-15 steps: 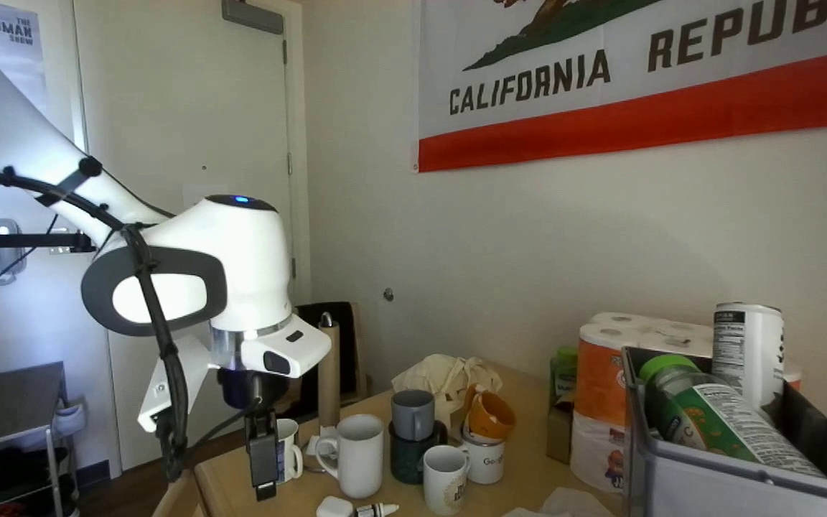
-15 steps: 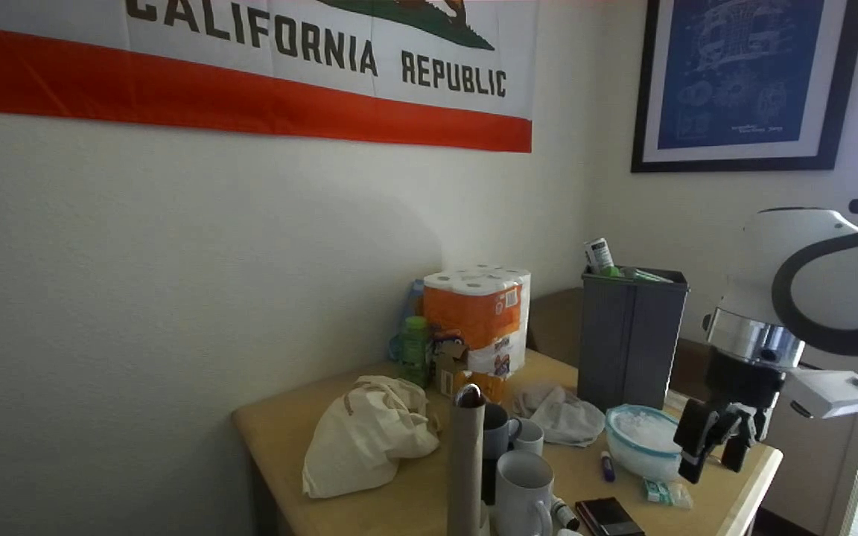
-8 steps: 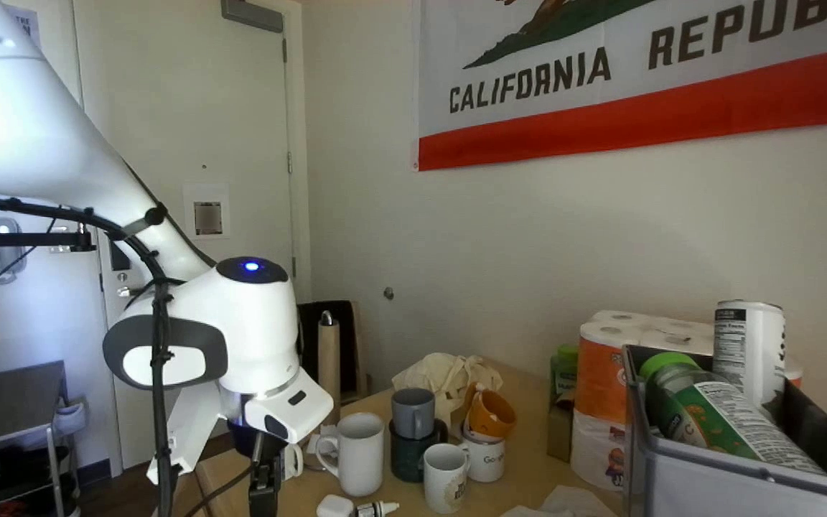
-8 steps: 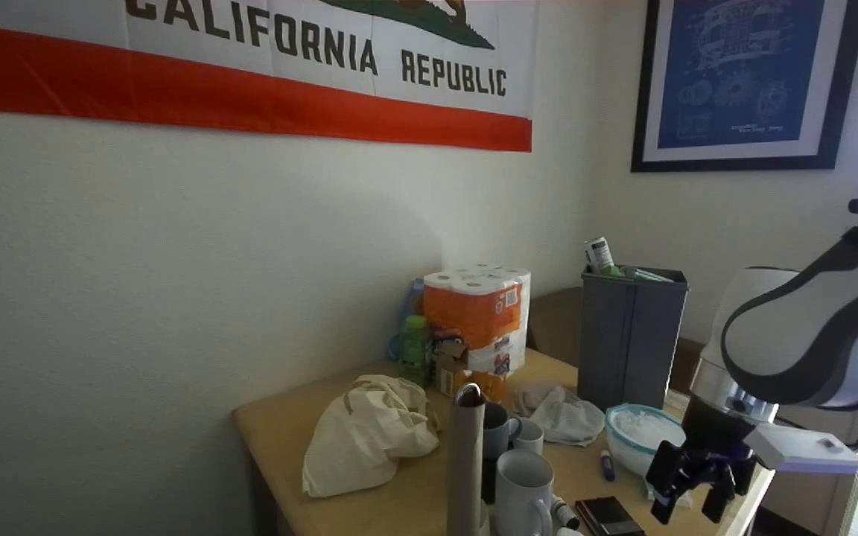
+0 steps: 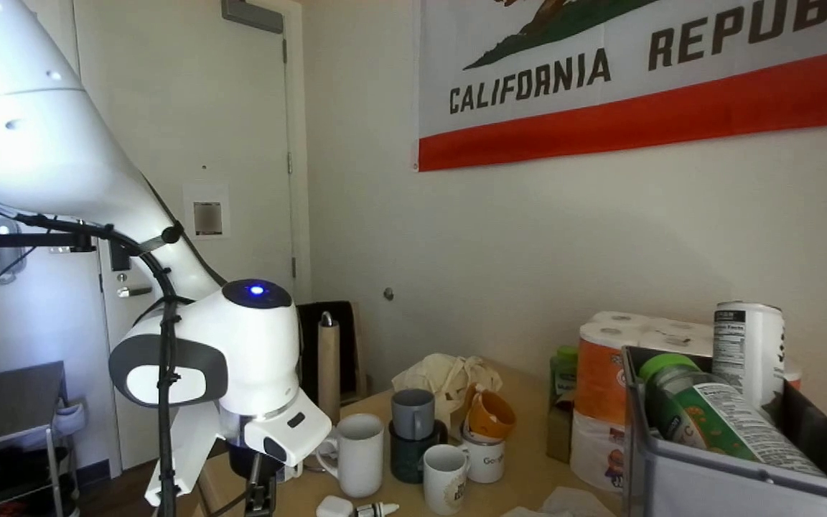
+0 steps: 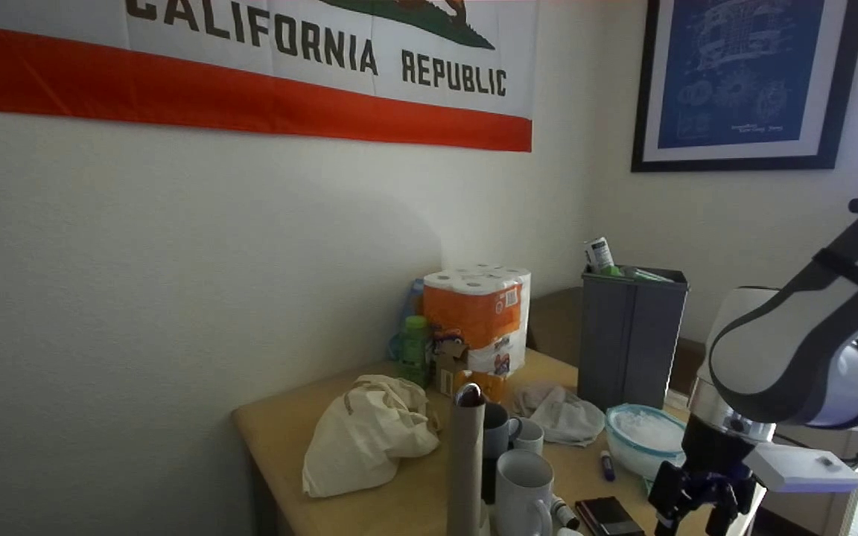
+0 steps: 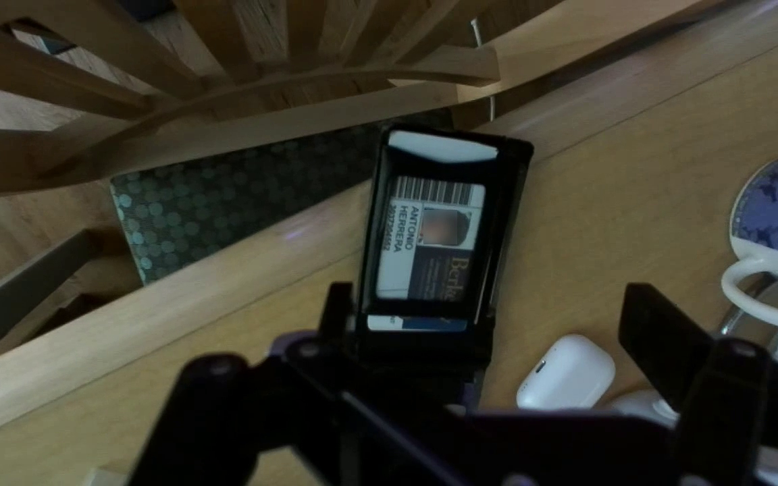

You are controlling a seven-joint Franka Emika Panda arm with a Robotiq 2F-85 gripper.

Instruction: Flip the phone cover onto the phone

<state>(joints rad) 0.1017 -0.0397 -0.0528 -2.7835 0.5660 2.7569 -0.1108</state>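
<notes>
Black phone cover [image 7: 439, 229] lies unfolded beyond the claw [image 7: 489, 305], one corner apparently past the edge of the table [image 7: 632, 202]; phone [image 6: 609, 515] likely below the claw. Fingers [image 7: 659, 337] wide apart, nothing gripped. I'd fear an outward shove sliding the phone cover off (earbud case [image 7: 566, 372] could snag).

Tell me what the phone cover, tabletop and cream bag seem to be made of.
Phone cover: probably leather or imitation leather, black, with a faint sheen along one edge; too dark to settle.
Tabletop: wood or wood-look laminate, smooth, with fine streaks of grain.
Cream bag: likely cotton or similar cloth, matte, slumping in soft creases.
</notes>
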